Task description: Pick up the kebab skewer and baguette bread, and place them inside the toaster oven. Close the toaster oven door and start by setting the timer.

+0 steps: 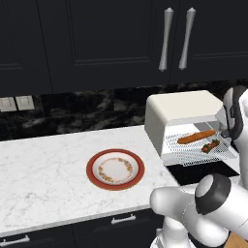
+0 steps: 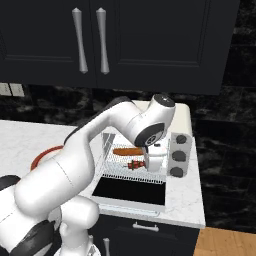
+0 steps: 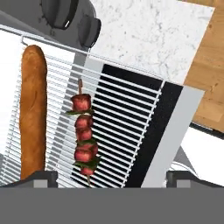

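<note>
A dark-cabinet kitchen with a white marble counter (image 1: pixel 43 164) holds a cream-white toaster oven (image 1: pixel 181 114) whose dark glass door (image 2: pixel 131 192) lies folded down flat. On its pulled-out wire rack (image 3: pixel 113 118) the smooth orange-brown baguette bread (image 3: pixel 33 109) lies lengthwise, and just beside it, apart from it, the kebab skewer (image 3: pixel 84 138) shows red chunks with green bits on a thin stick. The pincer (image 3: pixel 111 178) hangs over the rack with its fingers spread wide, holding nothing. A red-rimmed plate (image 1: pixel 115 169) sits to the oven's left.
</note>
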Robot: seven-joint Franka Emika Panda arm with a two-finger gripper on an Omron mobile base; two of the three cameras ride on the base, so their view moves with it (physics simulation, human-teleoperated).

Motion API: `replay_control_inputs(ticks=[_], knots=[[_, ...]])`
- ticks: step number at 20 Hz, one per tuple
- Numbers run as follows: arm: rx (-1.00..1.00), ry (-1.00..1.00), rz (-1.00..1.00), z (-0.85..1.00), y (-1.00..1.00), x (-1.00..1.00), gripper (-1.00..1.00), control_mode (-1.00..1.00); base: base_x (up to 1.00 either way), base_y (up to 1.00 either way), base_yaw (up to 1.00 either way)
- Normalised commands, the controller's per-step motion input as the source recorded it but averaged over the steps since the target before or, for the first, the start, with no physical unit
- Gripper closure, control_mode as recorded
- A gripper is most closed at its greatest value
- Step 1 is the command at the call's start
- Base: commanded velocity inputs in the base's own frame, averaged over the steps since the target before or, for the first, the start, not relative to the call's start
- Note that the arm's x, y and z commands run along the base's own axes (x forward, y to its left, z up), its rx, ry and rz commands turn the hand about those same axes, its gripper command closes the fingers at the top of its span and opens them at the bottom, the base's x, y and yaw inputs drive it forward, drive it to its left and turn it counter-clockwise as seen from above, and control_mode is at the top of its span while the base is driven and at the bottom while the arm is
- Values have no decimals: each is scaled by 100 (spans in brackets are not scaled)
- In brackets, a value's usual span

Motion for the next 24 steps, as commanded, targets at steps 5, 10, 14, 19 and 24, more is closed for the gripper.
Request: replay_control_inputs(ticks=[5,10,14,19,24], knots=[[-13,-17,34,23,-7,-69,-100,-100,0,0,0],[-30,-25,46,0,1,-62,-100,-100,0,0,0],[-27,-37,47,0,3,-44,-100,-100,0,0,0],[-26,-46,42,0,18,-28,-100,-100,0,0,0],[-19,-39,40,0,9,-7,-100,-100,0,0,0]])
